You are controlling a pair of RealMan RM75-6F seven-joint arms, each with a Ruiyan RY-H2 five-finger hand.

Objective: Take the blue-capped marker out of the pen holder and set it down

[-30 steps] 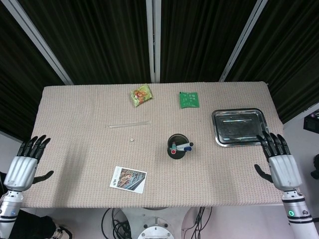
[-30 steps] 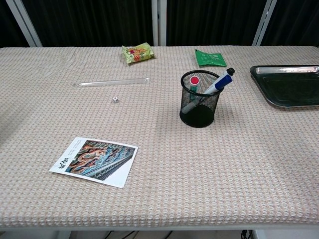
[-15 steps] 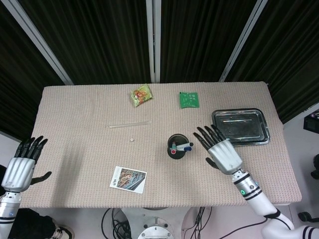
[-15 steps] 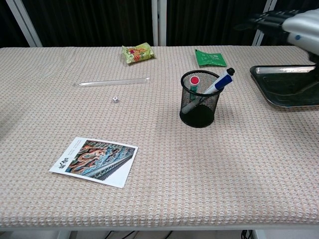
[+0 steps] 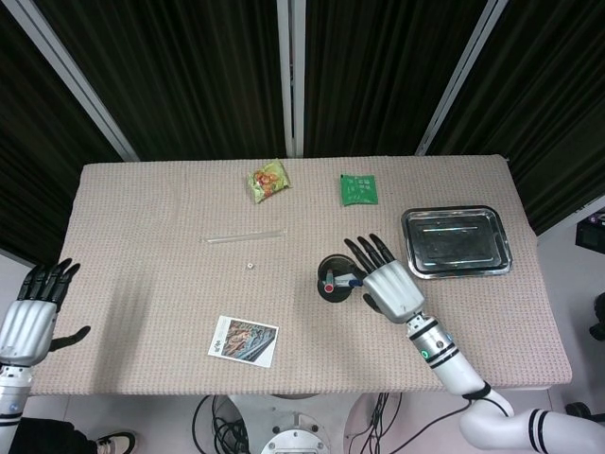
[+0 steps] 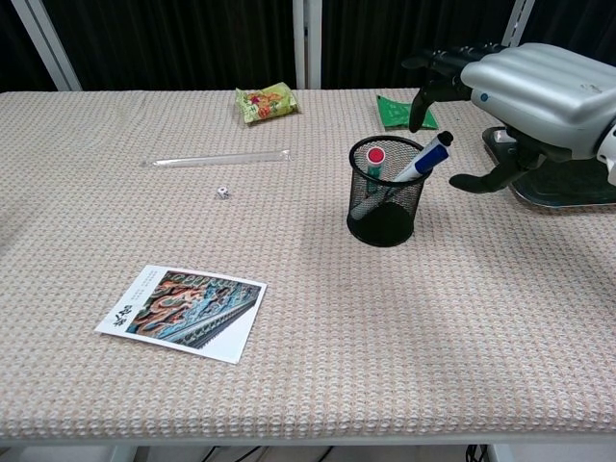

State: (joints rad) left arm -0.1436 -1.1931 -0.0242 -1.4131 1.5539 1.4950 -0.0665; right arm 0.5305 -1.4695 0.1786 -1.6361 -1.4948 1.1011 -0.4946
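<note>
A black mesh pen holder (image 6: 386,204) (image 5: 330,287) stands mid-table. The blue-capped marker (image 6: 423,158) (image 5: 352,281) leans out of it to the right, beside a red-capped one (image 6: 375,158) (image 5: 328,288). My right hand (image 5: 386,281) (image 6: 525,87) hovers just right of the holder, fingers spread and empty, fingertips above the blue cap without touching it. My left hand (image 5: 28,318) hangs open off the table's left edge, seen only in the head view.
A metal tray (image 5: 456,240) (image 6: 558,168) lies right of the hand. A postcard (image 5: 243,340) (image 6: 182,311) sits near the front. Behind are a clear ruler (image 5: 244,236), a small die (image 6: 222,193), a yellow-green snack bag (image 5: 267,180) and a green packet (image 5: 357,189).
My right hand has swept left from the table's right edge, past the tray, to beside the pen holder. My left hand has drifted slightly outward.
</note>
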